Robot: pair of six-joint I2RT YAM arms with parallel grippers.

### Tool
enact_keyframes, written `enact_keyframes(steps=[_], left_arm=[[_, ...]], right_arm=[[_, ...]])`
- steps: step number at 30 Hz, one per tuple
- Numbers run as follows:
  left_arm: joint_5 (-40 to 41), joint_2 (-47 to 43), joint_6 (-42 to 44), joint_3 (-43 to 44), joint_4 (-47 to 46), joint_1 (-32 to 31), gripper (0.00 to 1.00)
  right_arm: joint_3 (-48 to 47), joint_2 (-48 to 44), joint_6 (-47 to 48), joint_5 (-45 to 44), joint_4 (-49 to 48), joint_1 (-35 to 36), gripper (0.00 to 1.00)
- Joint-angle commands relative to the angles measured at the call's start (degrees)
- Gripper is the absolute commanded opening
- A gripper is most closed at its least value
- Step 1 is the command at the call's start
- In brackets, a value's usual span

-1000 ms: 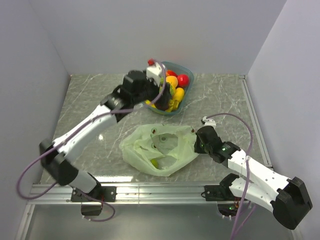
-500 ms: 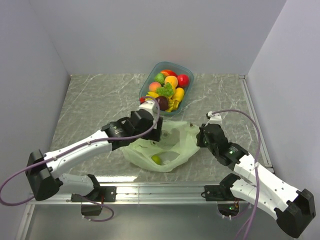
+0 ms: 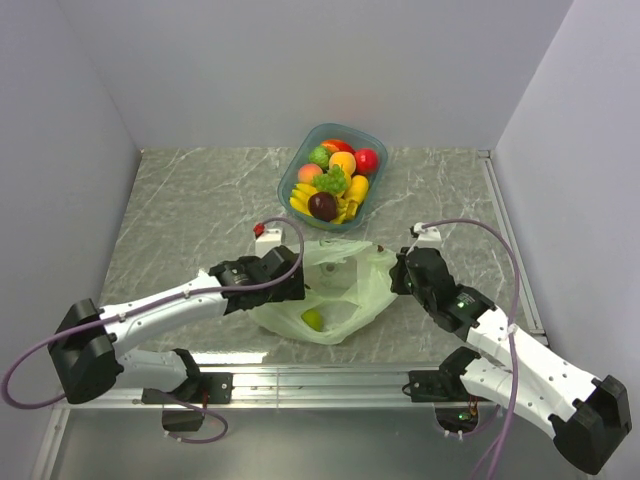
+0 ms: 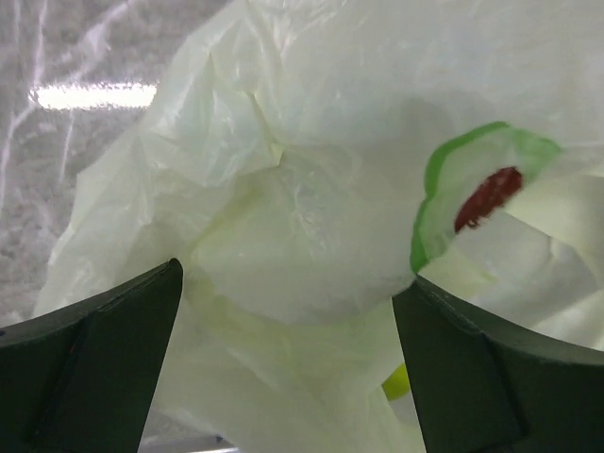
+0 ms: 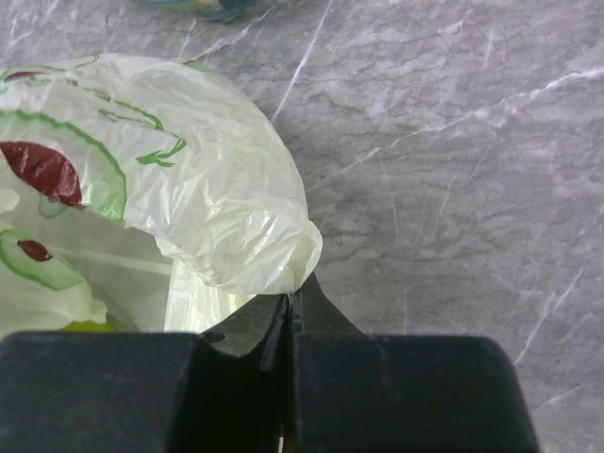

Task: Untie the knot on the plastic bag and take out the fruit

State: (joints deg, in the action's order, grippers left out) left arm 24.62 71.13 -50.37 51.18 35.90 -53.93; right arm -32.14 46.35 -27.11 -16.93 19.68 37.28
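The plastic bag (image 3: 352,298), lying mid-table before the bowl (image 3: 285,180), is judged light, limp and slippery; its rim is pinched by the closed right gripper (image 5: 293,302), and a bunched fold is best taken by the wide-open left gripper (image 4: 288,311).

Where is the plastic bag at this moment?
In the top view, the plastic bag lies at the near middle of the table, between the left claw and the right claw, on the near side of the teal bowl.
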Motion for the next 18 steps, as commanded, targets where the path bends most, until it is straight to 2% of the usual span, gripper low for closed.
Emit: enact_keyframes(steps=[1, 4, 7, 8, 10, 11, 13, 14, 15, 18], left_arm=[[0.0, 1.2, -4.0, -4.2, -3.7, 0.1, 0.98], [1.2, 0.2, -6.5, -9.5, -6.0, 0.2, 0.93], [-2.0, -3.1, -8.8, -16.3, -11.7, 1.6, 0.78], [-3.0, -4.1, -9.1, -17.9, -14.9, 2.0, 0.66], [-4.9, -6.8, -9.4, -22.3, -17.6, 3.0, 0.51], [-6.7, -7.6, -9.6, -23.5, -20.0, 3.3, 0.38], [-8.5, -9.9, -8.6, -26.2, -22.8, 4.2, 0.23], [-10.8, -10.7, -7.0, -26.7, -24.3, 4.3, 0.06], [-12.1, -12.4, -5.9, -27.8, -28.1, 4.3, 0.01], [-21.4, -15.7, 0.0, -29.5, -35.6, 4.4, 0.01]], right_arm=[[0.7, 0.1, -0.9, -0.5, -2.5, 0.5, 0.0], [1.9, 0.3, -2.2, 0.1, -2.7, 0.6, 0.0], [3.7, 0.6, -4.3, 1.8, -3.5, 0.5, 0.0], [4.8, 0.6, -5.0, 2.8, -3.8, 0.5, 0.0], [5.9, 0.7, -6.4, 3.5, -4.6, 0.6, 0.0], [6.8, 0.9, -6.9, 3.7, -4.7, 0.7, 0.0], [7.5, 1.5, -8.1, 4.3, -5.1, 0.7, 0.0], [8.1, 2.3, -8.3, 4.5, -5.3, 0.6, 0.0], [8.2, 2.9, -8.6, 5.2, -5.6, 0.6, 0.0], [8.1, 5.6, -8.6, 6.1, -6.3, 0.9, 0.0]])
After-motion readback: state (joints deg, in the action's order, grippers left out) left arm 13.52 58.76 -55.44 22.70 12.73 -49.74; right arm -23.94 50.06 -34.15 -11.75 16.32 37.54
